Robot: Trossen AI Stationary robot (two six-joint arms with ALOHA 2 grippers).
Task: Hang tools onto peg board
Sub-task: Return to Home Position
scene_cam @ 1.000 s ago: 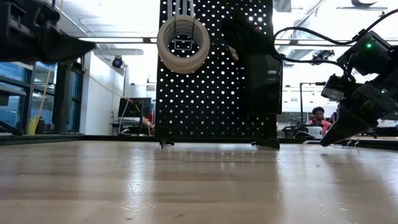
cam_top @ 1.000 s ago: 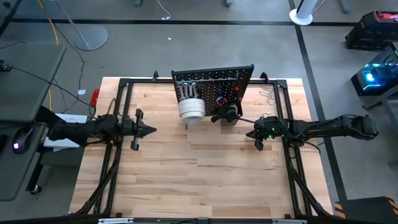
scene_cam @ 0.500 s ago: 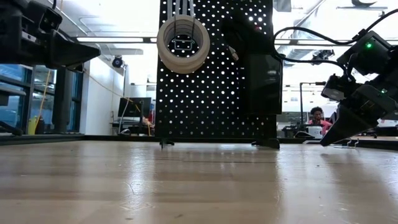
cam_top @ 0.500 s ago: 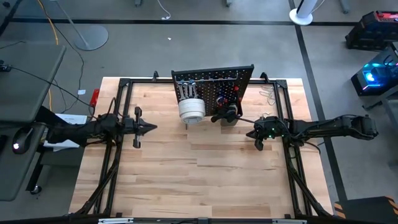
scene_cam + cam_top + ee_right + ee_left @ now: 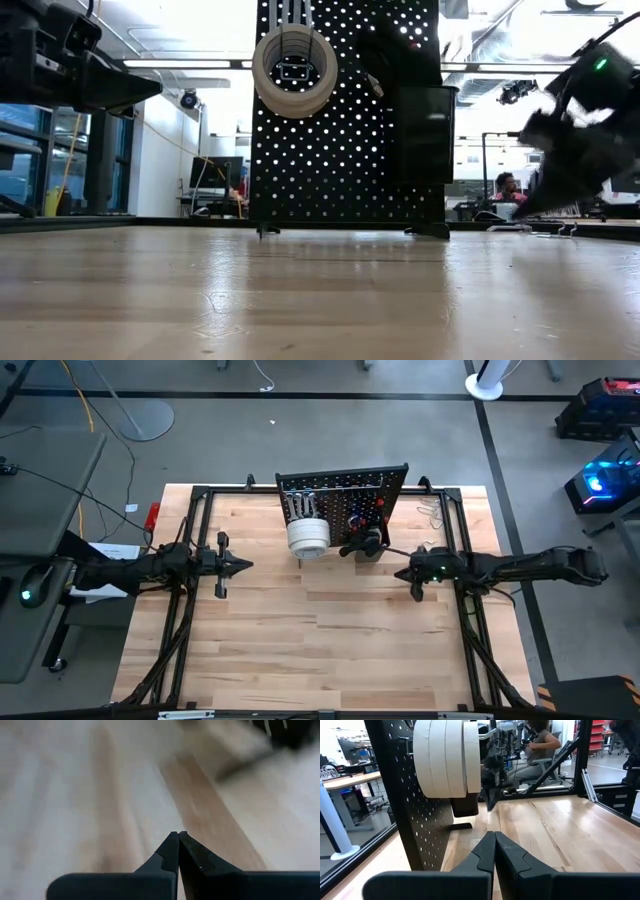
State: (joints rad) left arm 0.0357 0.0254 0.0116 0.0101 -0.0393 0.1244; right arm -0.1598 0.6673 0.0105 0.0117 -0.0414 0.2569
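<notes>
The black peg board [image 5: 342, 498] stands upright at the table's far middle. White tape rolls [image 5: 308, 535] hang on a hook on its front [image 5: 294, 70]; a black bin [image 5: 420, 130] and a dark bundle [image 5: 362, 543] hang beside them, with metal tools in the upper rows [image 5: 300, 500]. My left gripper [image 5: 246, 567] is shut and empty at the table's left, pointing level toward the right; its closed fingertips [image 5: 494, 836] face the tape rolls [image 5: 447, 757]. My right gripper [image 5: 400, 575] is shut and empty at the right, tipped down toward the tabletop [image 5: 178, 836].
A black frame [image 5: 190, 540] runs along the table's edges and under both arms. Bare wood [image 5: 320, 640] fills the middle and near part of the table. A few small metal pieces [image 5: 432, 512] lie at the far right corner. A seated person [image 5: 505, 190] shows beyond the table.
My right gripper has shifted slightly toward the table's left and appears blurred in the low view. My left gripper has swung a little, its tip moving slightly in the low view. Both stay shut. The tools on the peg board have not moved.
</notes>
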